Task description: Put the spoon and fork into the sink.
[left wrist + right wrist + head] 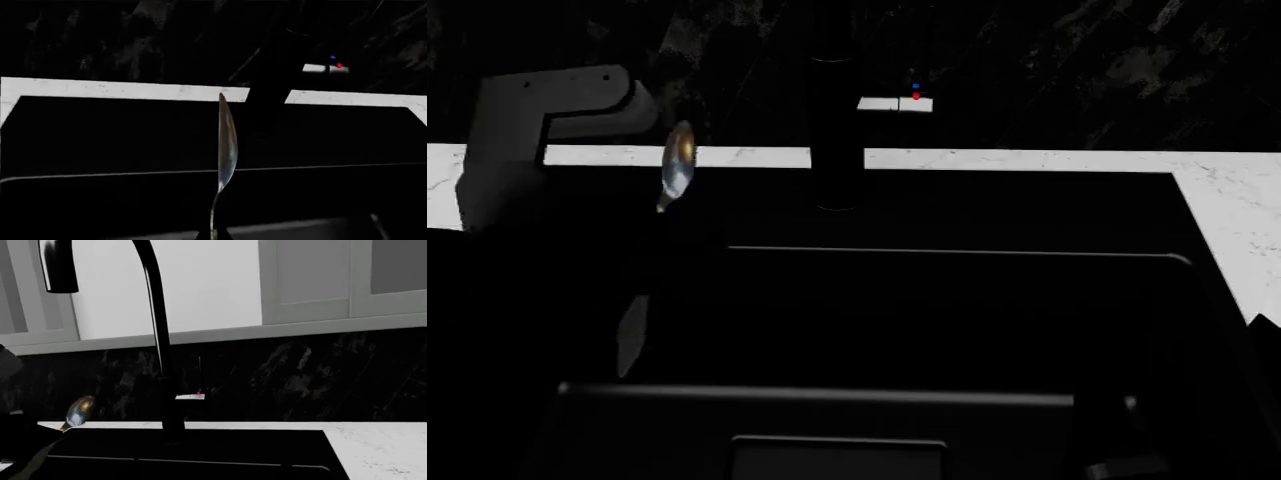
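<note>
Spoon (227, 145) is gripped by the left end effector (213, 235) over the sink (961, 255); probably just needs dropping now.

A white marble desk (1228, 215) with faint grey veining is running along a dark stone back wall and turning down the right side in the head view. Set into the desk, a large, deep, black rectangular sink (961, 300) is taking up most of its surface. A tall black curved faucet (160, 340) is standing upright on the sink's black rear ledge, just in front of the desk's rear strip.
</note>
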Controlling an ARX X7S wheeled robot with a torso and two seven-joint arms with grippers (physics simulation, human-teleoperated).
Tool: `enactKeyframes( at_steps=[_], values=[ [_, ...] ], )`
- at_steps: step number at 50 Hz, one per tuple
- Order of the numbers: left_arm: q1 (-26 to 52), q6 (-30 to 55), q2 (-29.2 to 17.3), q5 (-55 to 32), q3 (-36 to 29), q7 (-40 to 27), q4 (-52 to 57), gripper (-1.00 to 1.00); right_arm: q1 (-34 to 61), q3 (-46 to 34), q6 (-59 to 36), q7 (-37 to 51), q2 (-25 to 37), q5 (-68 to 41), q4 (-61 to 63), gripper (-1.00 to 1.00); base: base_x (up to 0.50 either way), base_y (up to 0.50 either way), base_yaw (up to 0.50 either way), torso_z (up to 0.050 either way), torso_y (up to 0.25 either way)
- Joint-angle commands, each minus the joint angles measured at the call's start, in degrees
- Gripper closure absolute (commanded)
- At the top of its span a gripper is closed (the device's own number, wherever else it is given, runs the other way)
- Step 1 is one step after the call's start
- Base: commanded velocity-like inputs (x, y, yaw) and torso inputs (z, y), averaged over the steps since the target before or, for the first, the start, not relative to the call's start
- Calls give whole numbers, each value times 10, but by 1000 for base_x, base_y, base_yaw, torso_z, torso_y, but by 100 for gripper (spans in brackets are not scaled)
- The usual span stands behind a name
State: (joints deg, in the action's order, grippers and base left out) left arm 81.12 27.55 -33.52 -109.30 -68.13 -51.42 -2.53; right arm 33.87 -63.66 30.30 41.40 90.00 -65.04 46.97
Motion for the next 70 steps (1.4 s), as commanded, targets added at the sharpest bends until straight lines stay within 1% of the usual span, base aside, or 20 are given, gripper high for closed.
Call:
enactKeyframes(
  at_steps=[1,5,7,11,12,13,17,22,32,38,39,44,49,50,53,56,57,61,67,70],
  values=[
    [-71,-17,69,39,-33,78,-131,100,-2,9,8,-14,0,10,-9,-100,0,0,0,0,0],
    [-96,10,100,27,-58,101,-204,100,-4,7,11,-9,0,15,-8,-100,0,0,0,0,0],
    [-96,37,119,55,-93,128,-239,100,-6,5,13,-6,0,18,-8,-100,0,0,0,0,0],
    [-97,62,147,69,-119,159,-297,100,-7,5,16,-7,0,18,-9,-100,0,0,0,0,0],
    [-99,76,153,54,-117,164,-312,100,-7,5,17,-8,0,17,-10,-100,0,0,0,0,0],
    [-99,75,161,66,-126,169,-325,100,-7,5,17,-9,0,16,-11,-100,0,0,0,0,0],
    [-102,102,206,90,-159,231,-408,100,-6,7,14,-10,0,13,-11,-100,0,0,0,0,0],
    [-119,124,237,116,-195,271,-458,100,-6,8,12,-9,0,10,-12,-100,0,0,0,0,0],
    [-142,133,248,142,-224,290,-484,100,-6,9,8,-11,0,9,-10,-100,0,0,0,0,0],
    [-138,140,241,140,-223,292,-462,100,-12,4,17,-7,0,18,-9,-100,0,0,0,0,0],
    [-135,142,236,137,-221,287,-449,-100,-13,3,18,-6,0,19,-10,-100,0,0,0,0,0],
    [-113,131,212,129,-202,259,-405,-100,-14,3,20,-4,0,22,-9,-100,0,0,0,0,0],
    [-89,127,167,112,-178,209,-313,-100,-18,0,25,-4,0,26,-11,-100,0,0,0,0,0],
    [-87,128,163,110,-177,209,-305,-100,-18,0,26,-4,0,26,-11,-100,0,0,0,0,0],
    [-61,122,117,98,-154,162,-214,-100,-19,-1,28,-5,0,27,-12,-100,0,0,0,0,0],
    [-40,116,87,88,-134,127,-159,-100,-20,-1,30,-5,0,29,-13,-100,0,0,0,0,0],
    [-20,120,64,81,-122,109,-114,-100,-22,-3,33,-4,0,31,-14,-100,0,0,0,0,0],
    [19,116,9,50,-82,53,0,-100,-18,1,27,2,0,31,-8,-100,0,0,0,0,0],
    [70,122,-39,29,-53,-4,63,-100,-10,10,13,-1,0,22,-3,-100,0,0,0,0,0],
    [98,137,-53,41,-51,-28,87,-100,-7,13,8,1,0,20,0,-100,0,0,0,0,0]
  ],
)
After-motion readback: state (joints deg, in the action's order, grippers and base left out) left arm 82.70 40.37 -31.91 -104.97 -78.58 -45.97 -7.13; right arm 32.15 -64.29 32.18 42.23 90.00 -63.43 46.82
